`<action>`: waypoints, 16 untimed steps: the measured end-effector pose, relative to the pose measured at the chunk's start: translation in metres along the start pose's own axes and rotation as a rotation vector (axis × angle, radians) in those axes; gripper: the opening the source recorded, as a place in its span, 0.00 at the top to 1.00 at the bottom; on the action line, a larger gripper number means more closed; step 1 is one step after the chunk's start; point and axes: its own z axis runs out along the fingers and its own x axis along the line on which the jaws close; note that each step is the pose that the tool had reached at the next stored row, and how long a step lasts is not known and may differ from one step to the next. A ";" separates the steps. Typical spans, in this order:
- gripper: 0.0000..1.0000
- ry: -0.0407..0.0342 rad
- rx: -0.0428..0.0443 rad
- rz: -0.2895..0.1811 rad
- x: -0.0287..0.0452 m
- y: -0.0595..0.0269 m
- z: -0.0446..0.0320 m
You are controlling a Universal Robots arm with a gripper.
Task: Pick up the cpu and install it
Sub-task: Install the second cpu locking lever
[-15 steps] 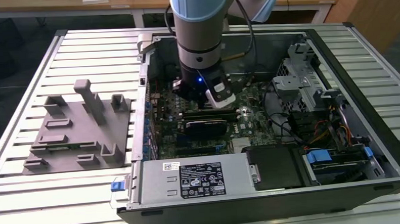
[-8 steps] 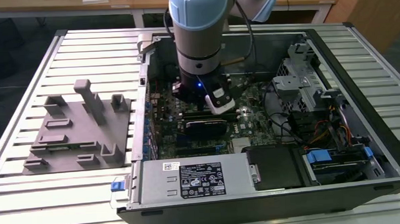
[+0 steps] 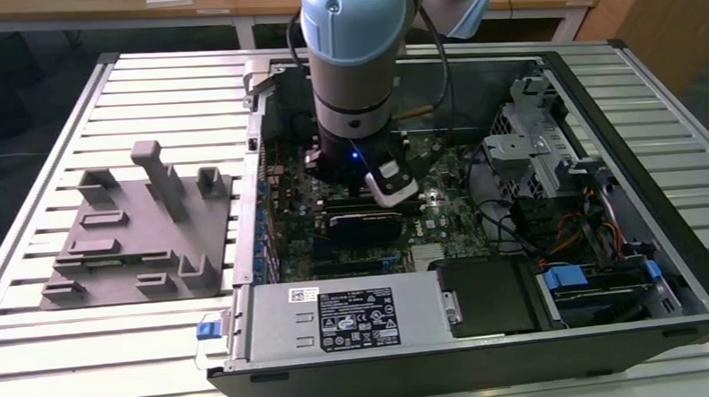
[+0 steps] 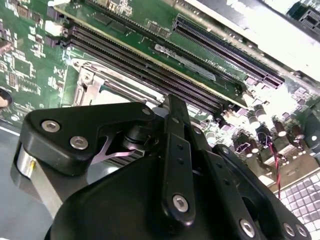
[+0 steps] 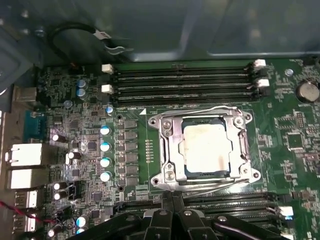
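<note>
Workshop or lab: slatted aluminium bench [image 3: 50, 355], open computer case [image 3: 642, 204], wooden desks [image 3: 250, 1] behind.

My arm [image 3: 351, 64] is a thick tube, pale blue at the joint cap, silver-grey down the sleeve, ending in a black wrist with a small blue light. A white block is clipped beside it, and a black cable runs alongside. My gripper [image 4: 170, 185] is matte black linkage bars pinned with silver screws.
</note>
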 end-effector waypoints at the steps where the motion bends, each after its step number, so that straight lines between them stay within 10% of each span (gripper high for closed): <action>1: 0.89 0.0022 -0.0014 -0.009 0.0000 -0.0001 0.0003; 16: 0.89 0.0056 -0.0288 -0.019 0.0048 -0.0018 0.0071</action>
